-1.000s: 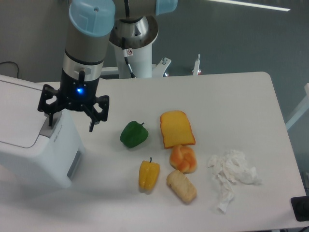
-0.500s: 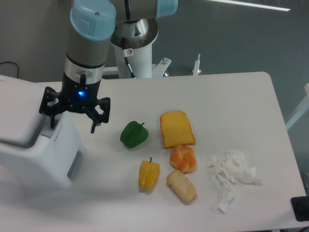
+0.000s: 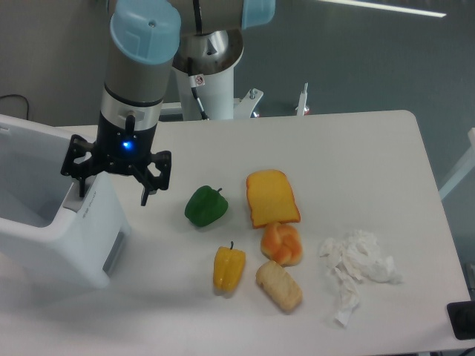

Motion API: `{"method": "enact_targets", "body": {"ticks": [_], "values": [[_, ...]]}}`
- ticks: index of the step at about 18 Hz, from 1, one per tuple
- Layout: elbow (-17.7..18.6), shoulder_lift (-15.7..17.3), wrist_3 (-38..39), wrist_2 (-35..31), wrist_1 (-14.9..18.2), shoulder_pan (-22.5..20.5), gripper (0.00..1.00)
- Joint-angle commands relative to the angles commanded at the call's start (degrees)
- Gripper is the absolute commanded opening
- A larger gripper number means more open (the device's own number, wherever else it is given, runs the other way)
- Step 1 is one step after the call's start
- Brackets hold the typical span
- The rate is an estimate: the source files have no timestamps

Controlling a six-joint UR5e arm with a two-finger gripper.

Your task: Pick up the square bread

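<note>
Near the worktop's (image 3: pixel 386 148) front edge, the square bread (image 3: pixel 279 285) lies untouched.
Well away at the left, the tool (image 3: pixel 115 178) hangs with fingers spread, empty; reach and grasp remain.

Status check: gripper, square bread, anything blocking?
Gripper open, empty, above white bin's edge. Square bread untouched near front edge. Orange bun touching it, yellow pepper alongside.

square bread (image 3: pixel 279 285), pale beige loaf, lying flat, table front
</note>
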State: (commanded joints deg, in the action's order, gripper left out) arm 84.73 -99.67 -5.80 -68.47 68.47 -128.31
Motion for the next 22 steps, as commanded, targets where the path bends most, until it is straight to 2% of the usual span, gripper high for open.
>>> {"method": "enact_targets", "body": {"ticks": [4, 8, 11, 14, 19, 22], "values": [[-0.1, -1.1, -0.4, -0.5, -0.1, -6.2, 1.00], [-1.3, -5.9, -2.5, -1.3, -0.5, -11.0, 1.00], [-3.3, -10.5, -2.5, -3.8, -1.1, -12.4, 1.00], [-3.9, -14.1, -2.5, -6.3, -1.9, -14.4, 1.00], [-6.8, -19.9, -2.5, -6.7, -3.1, -17.4, 1.00], [-6.9, -23.2, -2.5, -6.7, -6.5, -18.1, 1.00]]}}
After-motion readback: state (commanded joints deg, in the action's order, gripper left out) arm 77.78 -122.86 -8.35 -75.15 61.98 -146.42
